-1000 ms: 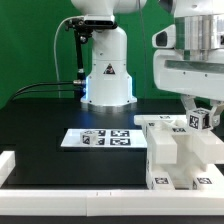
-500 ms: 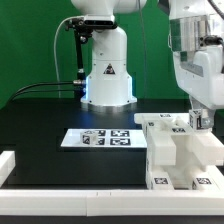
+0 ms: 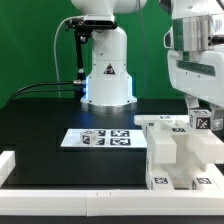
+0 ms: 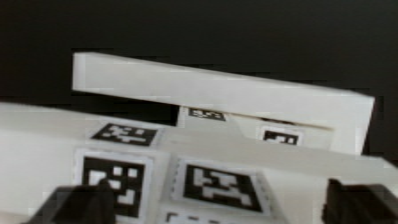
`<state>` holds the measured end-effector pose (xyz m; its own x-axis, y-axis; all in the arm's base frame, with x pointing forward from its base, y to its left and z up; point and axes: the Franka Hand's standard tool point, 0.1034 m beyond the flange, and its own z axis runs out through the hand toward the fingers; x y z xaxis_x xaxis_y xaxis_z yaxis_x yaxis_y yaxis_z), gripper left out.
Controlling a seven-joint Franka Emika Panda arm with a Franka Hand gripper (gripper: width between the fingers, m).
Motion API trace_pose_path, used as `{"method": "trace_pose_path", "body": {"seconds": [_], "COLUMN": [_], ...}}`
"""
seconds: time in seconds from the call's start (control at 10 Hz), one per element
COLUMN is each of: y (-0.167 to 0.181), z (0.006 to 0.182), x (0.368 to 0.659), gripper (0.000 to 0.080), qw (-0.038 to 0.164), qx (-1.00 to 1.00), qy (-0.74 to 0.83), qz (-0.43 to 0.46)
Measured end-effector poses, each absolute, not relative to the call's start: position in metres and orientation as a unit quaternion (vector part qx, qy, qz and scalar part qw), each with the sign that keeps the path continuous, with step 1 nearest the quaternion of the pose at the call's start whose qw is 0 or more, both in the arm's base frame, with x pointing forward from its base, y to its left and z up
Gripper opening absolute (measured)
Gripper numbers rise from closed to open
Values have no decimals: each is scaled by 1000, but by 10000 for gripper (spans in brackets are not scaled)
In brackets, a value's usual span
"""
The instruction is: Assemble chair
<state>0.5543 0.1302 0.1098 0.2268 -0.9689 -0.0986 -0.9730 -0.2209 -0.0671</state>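
Chair parts (image 3: 183, 150), white and tagged, sitting clustered at the front corner of the black counter (image 3: 40, 120) on the exterior view's right, pressed against the white rail (image 3: 60, 176) bordering the front edge. Stacking up as blocky pieces, one flat panel lying on top toward the back, taller blocks standing nearer the front edge. Marker board (image 3: 97, 137) lying flat near the middle of the counter, just beside the parts on the exterior view's left, apart from them or touching, cannot tell.

Hand (image 3: 203, 122) hanging low over the back of the cluster, close above the top panel, a tagged white cube between its fingers. Contact with the parts: cannot tell from the exterior view. Fingers (image 4: 68, 205) showing dark in the wrist view, standing well apart, the tagged white cube between them. White panel (image 4: 214, 90) lying flat beyond those tags in the wrist view, against the dark counter.

Robot base (image 3: 107, 75) standing at the back edge of the counter, cables (image 3: 40, 88) trailing along the back edge toward the exterior view's left.
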Motion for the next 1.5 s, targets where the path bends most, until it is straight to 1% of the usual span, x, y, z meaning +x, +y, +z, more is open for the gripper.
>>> {"method": "trace_pose_path", "body": {"seconds": [0.1,0.2,0.4,0.5,0.7,0.8,0.9,1.0,1.3,1.5], "y": [129,129,128,128,131,130,130,130,129,127], "z": [110,109,109,109,112,112,110,109,109,108], "x": [554,554,553,553,554,557,557,556,556,556], "gripper": [620,643,649,649,649,649,649,649,263,265], "qw": [57,57,58,52,21,11,8,10,13,15], "qx": [-831,-872,-896,-925,-980,-995,-998,-997,-989,-968], "qy": [552,486,440,377,195,92,45,69,140,247], "qz": [14,11,8,2,-20,-35,-46,-44,-43,-36]}}
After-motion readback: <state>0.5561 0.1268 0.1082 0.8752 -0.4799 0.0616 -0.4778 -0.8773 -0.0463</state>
